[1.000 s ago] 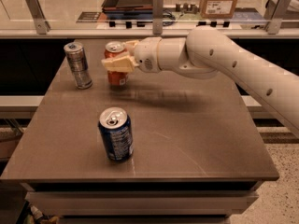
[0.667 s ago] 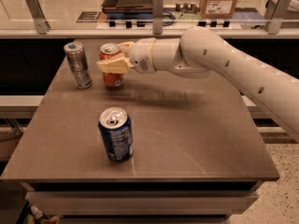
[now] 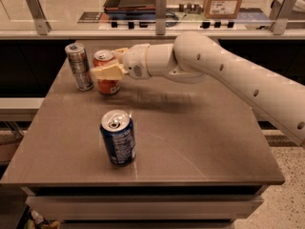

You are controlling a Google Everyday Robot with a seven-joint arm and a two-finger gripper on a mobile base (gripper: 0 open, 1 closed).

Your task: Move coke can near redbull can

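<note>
The coke can (image 3: 109, 86), red-orange with a silver top, stands upright at the back left of the table (image 3: 205, 132). It is just right of the redbull can (image 3: 79, 67), a slim silver-grey can, with a small gap between them. My gripper (image 3: 106, 63) reaches in from the right and is shut on the coke can. One tan finger (image 3: 106, 72) crosses the can's front and the other is behind its top. The can's base looks to be at the table surface.
A wider dark blue can (image 3: 117, 137) with white print stands upright nearer the front, left of centre. My white arm (image 3: 224, 73) stretches over the table's back right. A counter with a glass rail (image 3: 157, 25) runs behind the table.
My gripper has carried the coke can a little to the left, closer to the redbull can. The redbull can and the blue can have not moved.
</note>
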